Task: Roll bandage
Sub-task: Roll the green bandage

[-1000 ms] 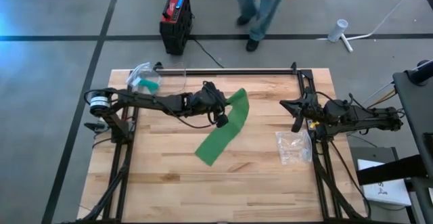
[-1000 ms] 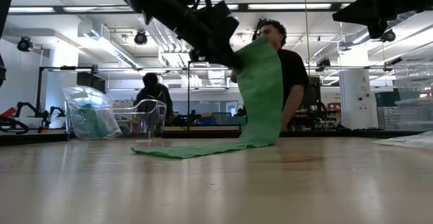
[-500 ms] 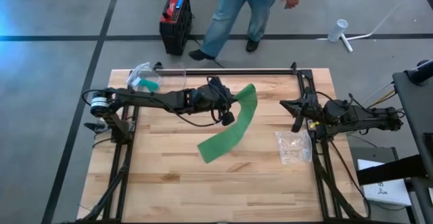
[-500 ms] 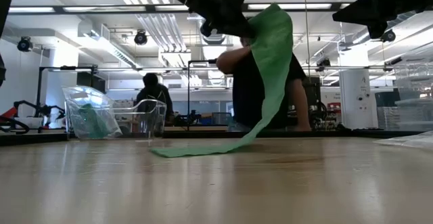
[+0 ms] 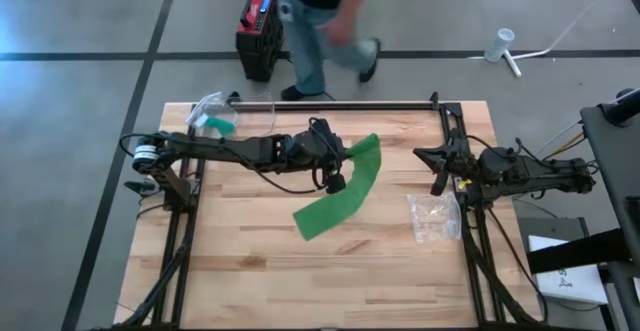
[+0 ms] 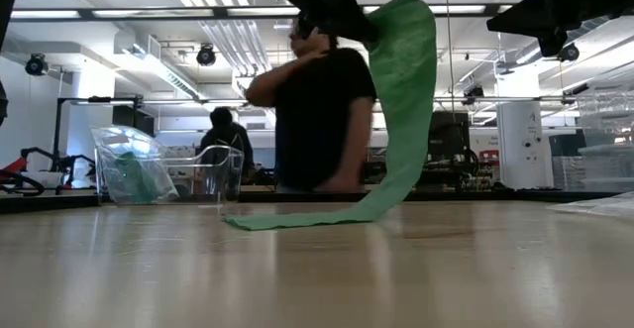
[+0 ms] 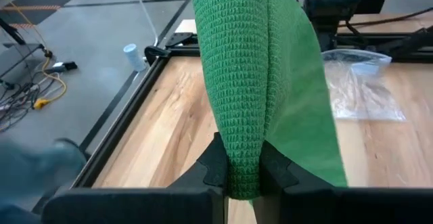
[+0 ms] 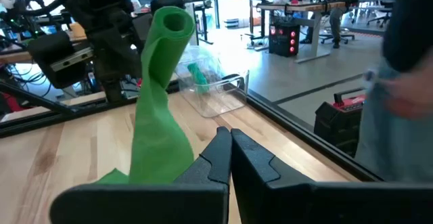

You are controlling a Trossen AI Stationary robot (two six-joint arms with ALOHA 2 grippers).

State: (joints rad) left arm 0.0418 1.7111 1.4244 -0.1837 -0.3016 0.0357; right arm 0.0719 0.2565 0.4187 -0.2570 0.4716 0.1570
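Observation:
A long green bandage (image 5: 340, 193) is held up by its far end, and its near end (image 6: 287, 219) lies flat on the wooden table. Its top end curls over into a loop in the right wrist view (image 8: 172, 22). My left gripper (image 5: 341, 172) is over the middle of the table, shut on the bandage's raised part; it also shows in the low view (image 6: 342, 11). My right gripper (image 5: 436, 171) hovers at the table's right side, shut and empty, its fingertips together (image 8: 231, 139). My left gripper pinches the bandage's raised part (image 7: 243, 170) between its two fingers, a little below the curled top end; the cloth is bunched narrow there. The fingers reach from the table's left side. The bandage hangs slack below, and its lower end (image 5: 312, 221) lies on the table.
A crumpled clear plastic bag (image 5: 432, 217) lies at the table's right side, below the right arm. A clear container with green material (image 5: 214, 117) stands at the far left corner. A person (image 5: 320, 21) moves past beyond the far edge, near a black and red case (image 5: 259, 29).
My left gripper has risen and gone a little toward the table's right edge, still shut on the bandage. The bandage's held end has lifted higher, and more of the strip has come off the table; its near end stays on the wood. The person has walked along the far edge.

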